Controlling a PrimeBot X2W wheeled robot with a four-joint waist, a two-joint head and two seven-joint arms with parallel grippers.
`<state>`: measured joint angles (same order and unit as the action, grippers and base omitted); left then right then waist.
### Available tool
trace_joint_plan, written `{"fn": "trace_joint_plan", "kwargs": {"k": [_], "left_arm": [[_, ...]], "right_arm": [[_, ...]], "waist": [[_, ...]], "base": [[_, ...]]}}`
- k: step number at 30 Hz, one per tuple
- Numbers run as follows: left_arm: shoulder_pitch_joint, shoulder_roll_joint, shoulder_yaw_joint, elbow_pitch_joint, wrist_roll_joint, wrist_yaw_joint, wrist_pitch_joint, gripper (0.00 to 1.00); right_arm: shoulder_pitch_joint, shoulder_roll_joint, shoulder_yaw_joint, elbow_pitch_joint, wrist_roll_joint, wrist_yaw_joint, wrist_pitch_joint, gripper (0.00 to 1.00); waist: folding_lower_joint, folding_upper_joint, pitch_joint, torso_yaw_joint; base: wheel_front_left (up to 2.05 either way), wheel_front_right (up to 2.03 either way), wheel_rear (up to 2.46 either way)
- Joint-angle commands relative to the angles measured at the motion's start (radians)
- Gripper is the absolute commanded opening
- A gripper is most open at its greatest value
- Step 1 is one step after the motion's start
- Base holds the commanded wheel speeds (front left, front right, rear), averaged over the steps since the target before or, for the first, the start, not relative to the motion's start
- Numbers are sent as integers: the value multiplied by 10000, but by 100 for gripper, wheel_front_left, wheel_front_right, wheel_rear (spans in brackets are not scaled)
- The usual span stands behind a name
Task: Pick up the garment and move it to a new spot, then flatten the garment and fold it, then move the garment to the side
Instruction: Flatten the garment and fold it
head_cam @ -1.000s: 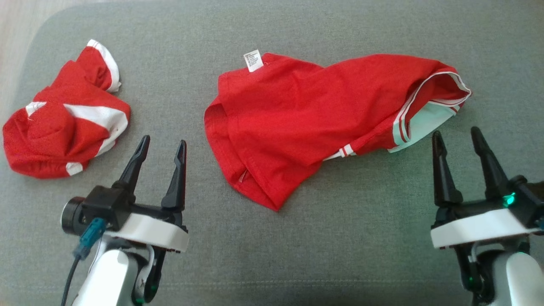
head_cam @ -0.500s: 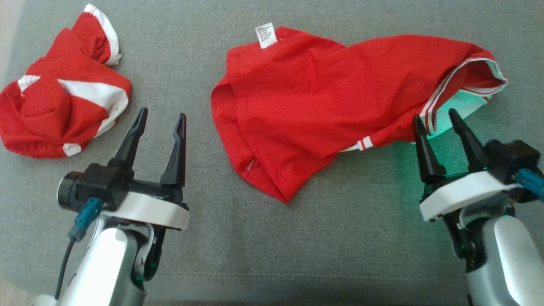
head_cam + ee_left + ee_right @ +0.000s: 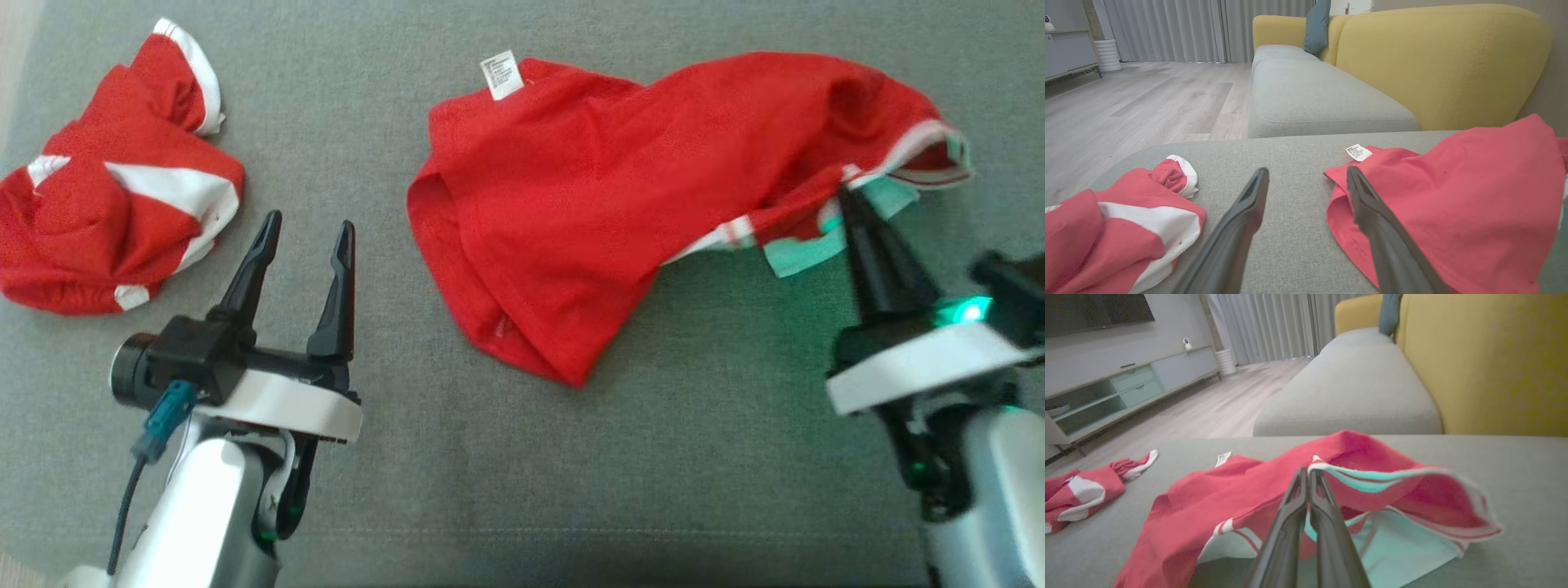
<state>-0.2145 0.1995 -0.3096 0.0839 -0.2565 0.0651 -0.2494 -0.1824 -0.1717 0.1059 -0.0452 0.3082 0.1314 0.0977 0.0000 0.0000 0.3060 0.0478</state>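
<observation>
A red garment (image 3: pixel 612 188) with a white label and a white-striped hem lies spread across the middle of the grey cushion (image 3: pixel 522 457). My right gripper (image 3: pixel 849 200) is shut on the hem at the garment's right end, which is raised off the cushion. In the right wrist view the closed right gripper (image 3: pixel 1306 472) pinches the pale hem edge of the garment (image 3: pixel 1208 506). My left gripper (image 3: pixel 310 224) is open and holds nothing, just left of the garment. In the left wrist view the left gripper (image 3: pixel 1306 171) points over bare cushion with the garment (image 3: pixel 1453 196) at its right.
A second red and white garment (image 3: pixel 114 212) lies crumpled at the cushion's left end, also seen bunched in the left wrist view (image 3: pixel 1118 220). Beyond the cushion stand a yellow sofa back (image 3: pixel 1437 61), more grey seating and a wooden floor (image 3: pixel 1147 102).
My right gripper moved forward to the striped hem and closed on it, and that end of the garment lifted and bunched. The left gripper stayed open in place.
</observation>
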Motion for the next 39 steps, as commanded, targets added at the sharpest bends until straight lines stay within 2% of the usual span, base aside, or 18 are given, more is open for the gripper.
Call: {"fn": "trace_joint_plan", "kwargs": {"k": [1,5,7,13,18,24,27,28,29,35,39], "left_arm": [[-298,123,410,-289,74,54,-108,100],[-241,103,442,-279,53,59,-115,100],[-193,69,465,-275,39,54,-119,100],[-198,15,478,-317,55,32,-122,100],[-347,-21,506,-404,100,-23,-122,100],[-612,-37,569,-506,184,-110,-123,100],[-722,-33,610,-521,228,-160,-123,100],[-739,-34,629,-522,237,-176,-123,100],[-745,-35,649,-517,248,-186,-123,100],[-637,-74,717,-463,311,-193,-123,100],[-504,-102,785,-385,314,-200,-123,100]], "right_arm": [[200,-188,-18,-655,51,-7,-109,0],[554,-292,-557,-1880,-7,-7,-18,0],[634,-420,-956,-2992,17,-7,274,0],[343,-652,-1905,-3565,170,-7,769,0],[-78,-1099,-2530,-2591,429,-7,966,0],[-876,-1680,-2830,-345,606,-7,717,0],[-1343,-1767,-2751,756,635,-7,528,0],[-1449,-1769,-2701,1070,584,-7,467,42],[-1544,-1727,-2659,1312,562,-7,357,100],[-1470,-1403,-2964,1942,-18,-7,-425,100],[-935,-941,-3496,1539,-830,-7,-1144,100]], "waist": [[0,0,-91,-59],[0,0,-200,-106],[0,0,-261,-133],[0,0,-208,-81],[0,0,118,59],[0,0,737,221],[0,0,932,261],[0,0,961,269],[0,0,973,268],[0,0,804,210],[0,0,487,115]], "base": [[0,0,0],[0,0,0],[0,0,0],[0,0,0],[0,0,0],[0,0,0],[0,0,0],[0,0,0],[0,0,0],[0,0,0],[0,0,0]]}}
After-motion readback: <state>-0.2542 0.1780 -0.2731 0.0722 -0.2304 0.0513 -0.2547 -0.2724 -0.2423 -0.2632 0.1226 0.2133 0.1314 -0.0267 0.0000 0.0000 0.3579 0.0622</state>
